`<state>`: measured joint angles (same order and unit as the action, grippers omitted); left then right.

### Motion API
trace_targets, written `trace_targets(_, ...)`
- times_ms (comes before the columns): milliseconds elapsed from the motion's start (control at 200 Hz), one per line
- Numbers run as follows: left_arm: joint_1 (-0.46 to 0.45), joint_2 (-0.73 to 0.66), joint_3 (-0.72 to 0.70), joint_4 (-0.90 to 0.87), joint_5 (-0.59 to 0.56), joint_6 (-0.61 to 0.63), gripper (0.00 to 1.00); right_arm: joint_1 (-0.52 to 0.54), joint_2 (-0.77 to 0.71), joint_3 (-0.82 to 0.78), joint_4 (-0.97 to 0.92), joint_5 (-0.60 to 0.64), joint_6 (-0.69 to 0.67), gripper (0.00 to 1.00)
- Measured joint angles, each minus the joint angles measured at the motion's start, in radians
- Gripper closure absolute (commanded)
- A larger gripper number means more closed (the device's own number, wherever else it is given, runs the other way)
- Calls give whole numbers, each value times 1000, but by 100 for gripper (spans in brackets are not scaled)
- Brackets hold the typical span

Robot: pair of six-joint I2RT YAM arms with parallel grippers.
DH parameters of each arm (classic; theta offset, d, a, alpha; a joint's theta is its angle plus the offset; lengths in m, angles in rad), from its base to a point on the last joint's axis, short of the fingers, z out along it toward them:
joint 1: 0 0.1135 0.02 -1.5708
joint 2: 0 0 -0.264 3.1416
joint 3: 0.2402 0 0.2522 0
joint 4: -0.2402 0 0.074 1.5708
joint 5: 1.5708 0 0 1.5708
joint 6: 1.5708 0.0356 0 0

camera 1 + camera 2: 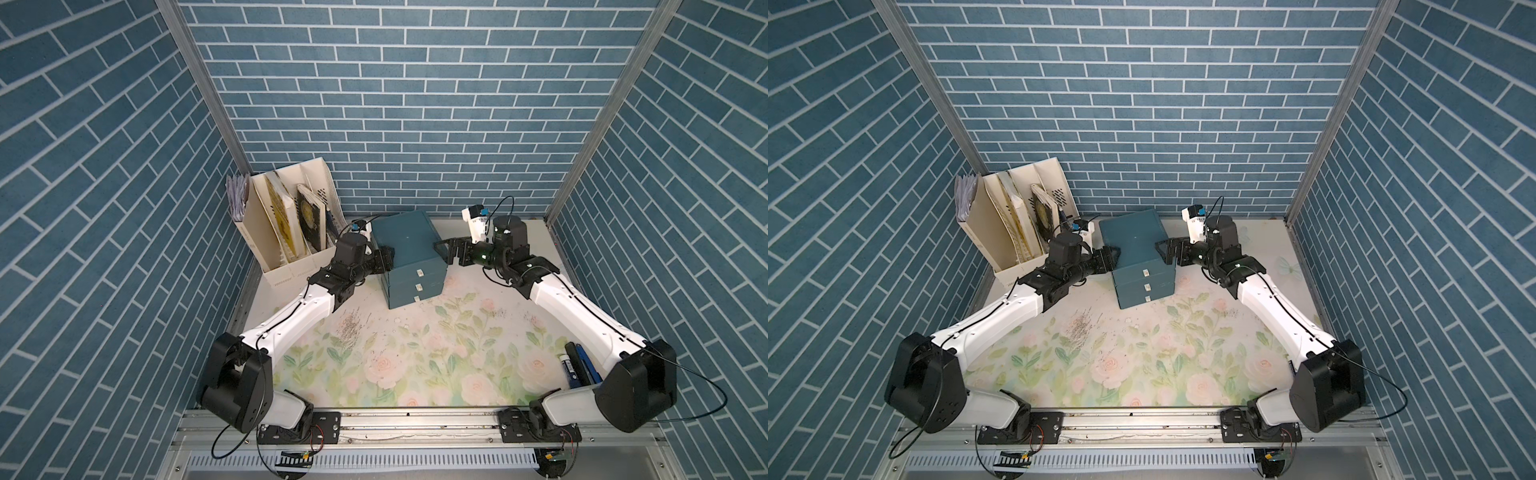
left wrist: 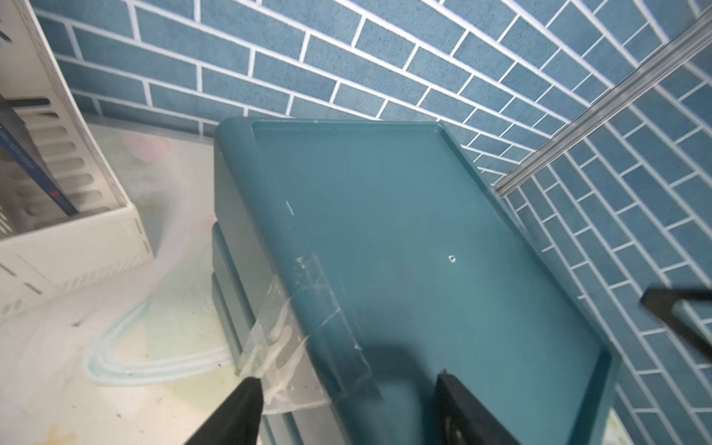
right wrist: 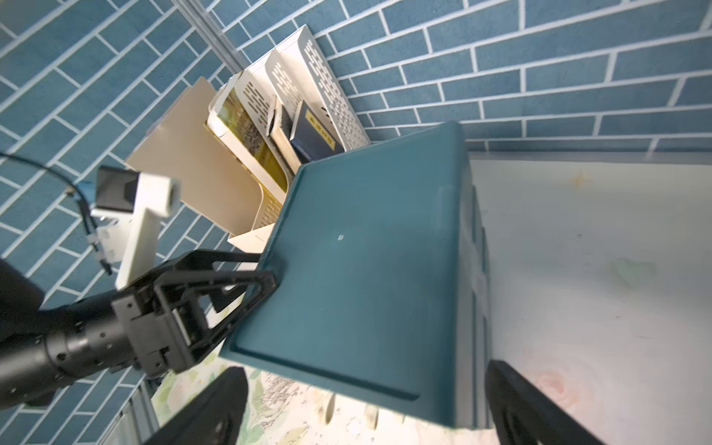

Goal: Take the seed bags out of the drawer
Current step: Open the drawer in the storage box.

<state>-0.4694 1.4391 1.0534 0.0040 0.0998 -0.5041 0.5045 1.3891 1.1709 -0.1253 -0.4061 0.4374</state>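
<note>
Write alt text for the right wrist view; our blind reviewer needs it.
A teal drawer cabinet fills the view, with the left gripper at its top edge and the open right gripper in the foreground. A cream file rack holding books stands behind it.

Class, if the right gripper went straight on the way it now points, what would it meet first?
The teal drawer cabinet: the open right gripper points at its upper edge, nearly touching. Depth is unclear, so it might skim over the top.

Bright even light; wrist views blurred, edge-warped.
</note>
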Motion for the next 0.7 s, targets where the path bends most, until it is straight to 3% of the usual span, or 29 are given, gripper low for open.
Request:
trace_targets(285, 0, 24, 24, -8, 31, -23, 38, 133, -41, -165, 109, 42, 153, 17)
trace_targets(575, -1, 24, 24, -8, 31, -31, 39, 143, -40, -253, 200, 70, 277, 41)
trace_targets(700, -1, 24, 24, -8, 31, -31, 39, 143, -31, -254, 255, 69, 317, 45)
